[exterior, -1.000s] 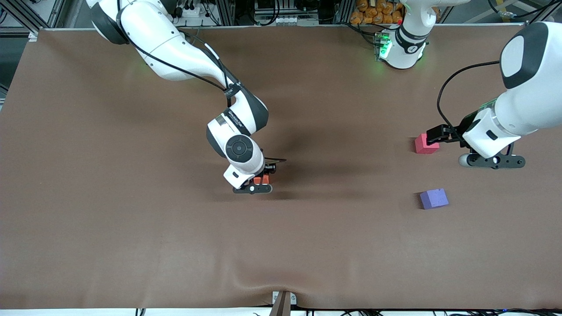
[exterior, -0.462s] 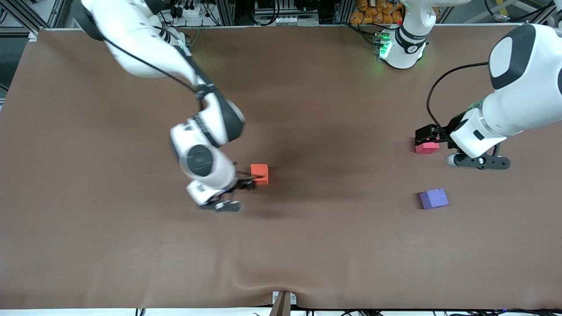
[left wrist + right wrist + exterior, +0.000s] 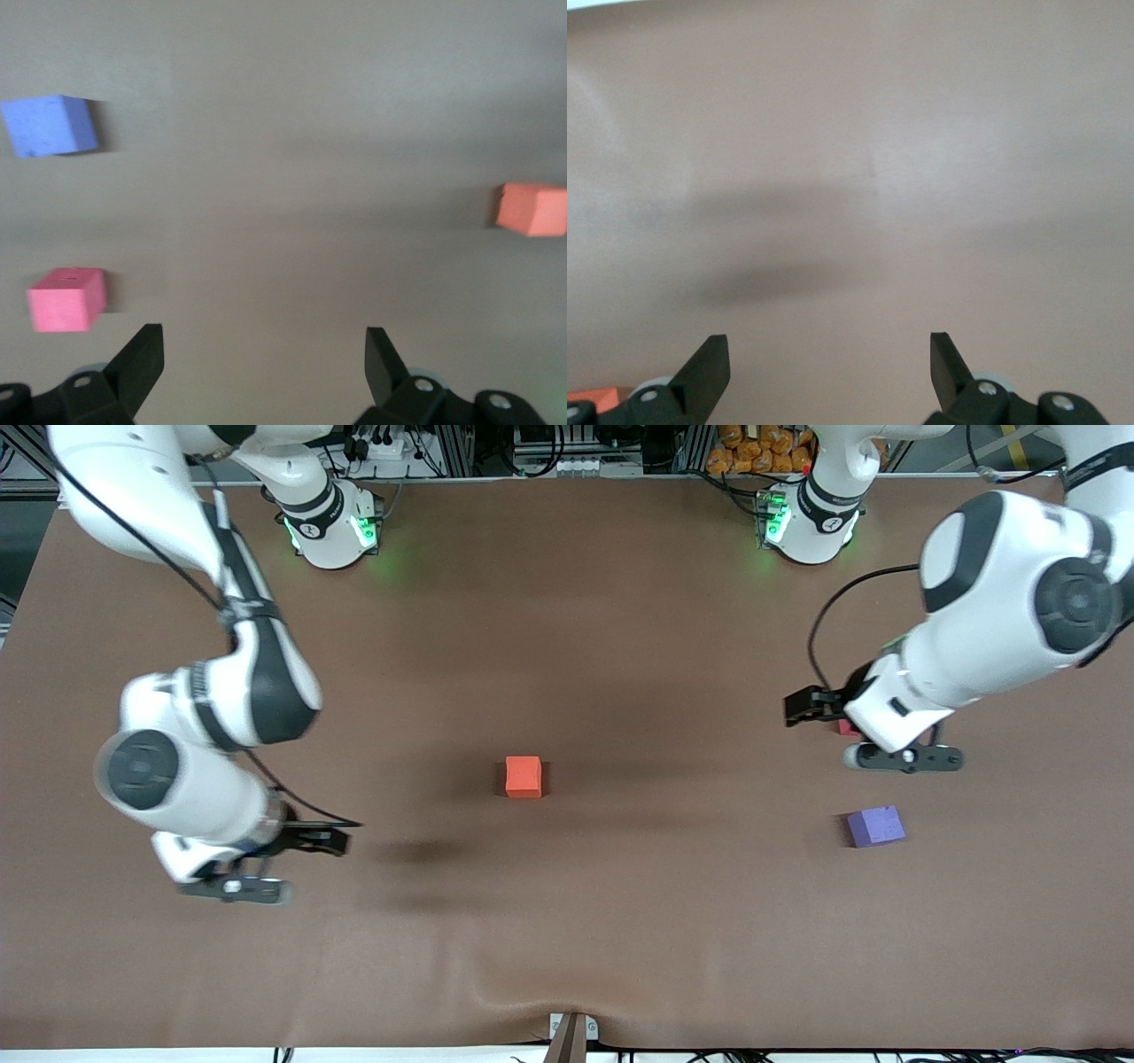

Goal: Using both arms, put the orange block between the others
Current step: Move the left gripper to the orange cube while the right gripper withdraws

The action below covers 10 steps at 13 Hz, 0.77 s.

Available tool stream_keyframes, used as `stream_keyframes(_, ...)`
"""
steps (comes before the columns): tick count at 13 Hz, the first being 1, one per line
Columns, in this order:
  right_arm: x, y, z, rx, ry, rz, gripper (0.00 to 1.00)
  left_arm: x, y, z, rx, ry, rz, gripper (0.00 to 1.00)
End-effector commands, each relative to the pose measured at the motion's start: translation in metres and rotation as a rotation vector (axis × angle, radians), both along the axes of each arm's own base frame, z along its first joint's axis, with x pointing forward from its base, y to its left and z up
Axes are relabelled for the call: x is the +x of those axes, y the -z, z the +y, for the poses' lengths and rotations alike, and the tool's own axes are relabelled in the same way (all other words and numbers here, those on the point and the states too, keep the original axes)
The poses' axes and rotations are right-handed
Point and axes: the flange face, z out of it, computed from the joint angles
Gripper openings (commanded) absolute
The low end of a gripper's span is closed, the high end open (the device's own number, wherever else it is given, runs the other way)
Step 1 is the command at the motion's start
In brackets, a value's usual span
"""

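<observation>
Matte orange block (image 3: 523, 777) square on the table, seemingly undented, left end effector (image 3: 264, 354) and right end effector (image 3: 829, 359) both spread, empty

From my screen the table (image 3: 620, 921) is covered in plain matte brown, no pattern. On it I see a bright orange block (image 3: 523, 777), a purple cube (image 3: 875, 825) and a pinkish-red cube (image 3: 66, 299), all single-coloured. Both arms are white with dark grey joints and black cables; the left gripper (image 3: 263, 372) and right gripper (image 3: 829, 372) are black. Green lights glow at both bases.
</observation>
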Motion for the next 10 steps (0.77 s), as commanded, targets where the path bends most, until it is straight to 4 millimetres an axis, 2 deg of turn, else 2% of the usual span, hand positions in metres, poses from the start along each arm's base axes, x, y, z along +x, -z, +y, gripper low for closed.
stream_keyframes(1,-0.028,-0.057,-0.035,-0.040,-0.043,-0.015,1.00,0.013,0.011,-0.069,-0.012,-0.093,0.014,1.00)
stream_keyframes(3,-0.057,-0.076,-0.070,-0.072,-0.053,-0.003,1.00,0.012,0.032,-0.125,-0.008,-0.185,0.038,1.00)
stream_keyframes(4,-0.075,-0.086,-0.075,-0.081,-0.073,0.001,1.00,0.006,0.043,-0.152,-0.007,-0.238,0.039,1.00)
stream_keyframes(7,-0.111,-0.106,-0.075,-0.093,-0.112,0.090,1.00,-0.009,0.071,-0.209,-0.020,-0.399,0.027,1.00)
stream_keyframes(10,-0.141,-0.146,-0.077,-0.050,-0.160,0.128,1.00,-0.028,0.096,-0.254,-0.021,-0.350,-0.034,1.00)
